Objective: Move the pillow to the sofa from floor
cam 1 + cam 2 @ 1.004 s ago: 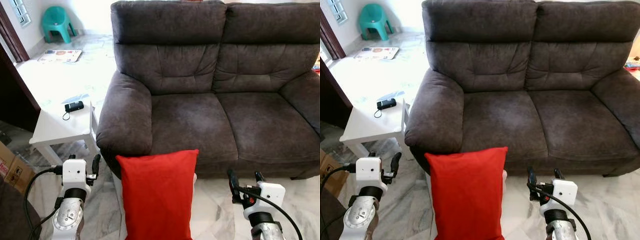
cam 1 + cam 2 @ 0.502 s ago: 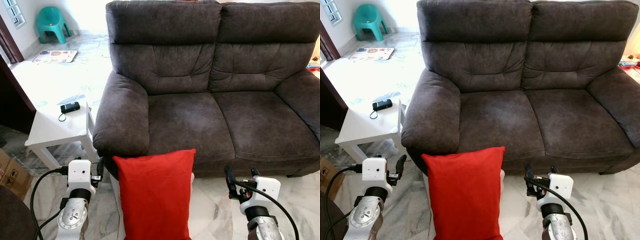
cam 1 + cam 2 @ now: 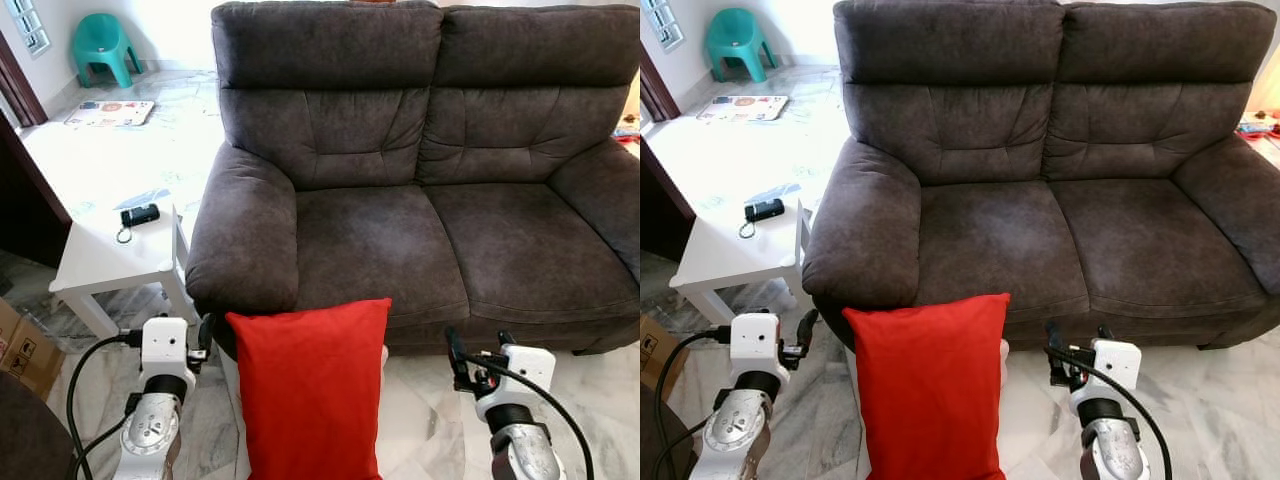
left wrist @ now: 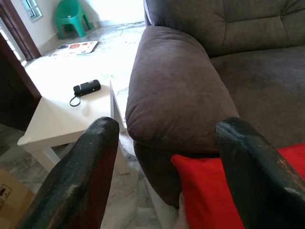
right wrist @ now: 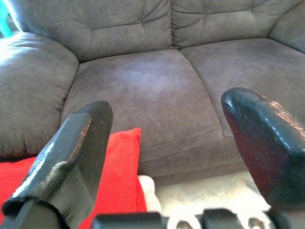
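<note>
Red pillow (image 3: 312, 390) propped upright on the marble floor (image 3: 420, 420), leaning against the front of the dark grey sofa (image 3: 400, 240), just below the left seat cushion. Looks soft and light, squashy, nothing fragile. Probably best pinched at both side edges, near the top corners. Left claw (image 3: 200, 335) and right claw (image 3: 478, 352) flanking it, both spread wide and grasping nothing. Something white tucked behind the pillow, hard to say what. Small white bench (image 3: 110, 255) off to the left.
</note>
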Available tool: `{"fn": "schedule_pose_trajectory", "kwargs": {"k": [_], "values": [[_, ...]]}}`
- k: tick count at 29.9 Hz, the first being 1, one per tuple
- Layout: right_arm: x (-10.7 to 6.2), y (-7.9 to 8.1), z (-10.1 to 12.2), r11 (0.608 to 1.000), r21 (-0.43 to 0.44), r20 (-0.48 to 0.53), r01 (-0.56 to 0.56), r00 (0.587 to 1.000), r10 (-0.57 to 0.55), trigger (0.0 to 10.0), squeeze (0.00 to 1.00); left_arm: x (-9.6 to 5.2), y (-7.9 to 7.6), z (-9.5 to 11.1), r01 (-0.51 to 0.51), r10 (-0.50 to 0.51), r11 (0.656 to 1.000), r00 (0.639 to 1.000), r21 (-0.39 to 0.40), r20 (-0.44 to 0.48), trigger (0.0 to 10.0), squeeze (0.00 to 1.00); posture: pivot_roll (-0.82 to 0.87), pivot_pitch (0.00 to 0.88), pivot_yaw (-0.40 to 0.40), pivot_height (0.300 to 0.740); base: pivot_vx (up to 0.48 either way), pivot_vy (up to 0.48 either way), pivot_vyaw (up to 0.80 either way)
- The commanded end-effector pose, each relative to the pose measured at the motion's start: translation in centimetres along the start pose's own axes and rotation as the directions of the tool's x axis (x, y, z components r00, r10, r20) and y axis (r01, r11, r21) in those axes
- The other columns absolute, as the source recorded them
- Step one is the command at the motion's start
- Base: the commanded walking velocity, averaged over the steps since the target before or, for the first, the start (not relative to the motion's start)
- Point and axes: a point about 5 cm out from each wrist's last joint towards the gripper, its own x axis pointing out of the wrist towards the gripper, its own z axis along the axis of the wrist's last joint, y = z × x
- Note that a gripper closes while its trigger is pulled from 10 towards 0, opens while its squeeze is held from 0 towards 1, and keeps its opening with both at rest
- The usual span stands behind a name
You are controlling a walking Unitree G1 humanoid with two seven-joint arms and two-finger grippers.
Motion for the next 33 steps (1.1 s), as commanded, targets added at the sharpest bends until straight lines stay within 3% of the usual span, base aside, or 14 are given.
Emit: {"fn": "schedule_pose_trajectory", "kwargs": {"k": [1,11,21,33], "values": [[0.18,0.08,0.17,1.000,-0.014,0.000,-0.008,1.000,0.008,10.0,0.00,0.18,-0.07,0.41,0.007,-0.007,1.000,1.000,0.006,0.007,10.0,0.00,-0.03,0.000,-0.041,0.740,0.000,-0.315,0.58],[0.34,0.08,0.21,1.000,0.013,-0.001,0.004,1.000,-0.004,10.0,0.00,0.17,-0.14,0.40,0.009,-0.009,1.000,1.000,0.004,0.007,10.0,0.00,-0.03,0.000,-0.042,0.740,0.000,-0.318,0.11],[0.52,0.10,0.35,1.000,-0.021,-0.001,-0.010,1.000,0.010,10.0,0.00,0.20,-0.19,0.42,0.004,-0.004,1.000,1.000,-0.002,0.010,10.0,0.00,-0.03,0.000,-0.044,0.740,0.000,-0.277,0.00],[0.64,0.45,0.42,0.999,-0.033,0.001,-0.038,0.999,0.038,10.0,0.00,0.41,-0.11,0.43,-0.006,0.006,1.000,1.000,-0.016,0.011,10.0,0.00,-0.03,0.000,-0.045,0.740,0.000,0.000,0.80]]}}
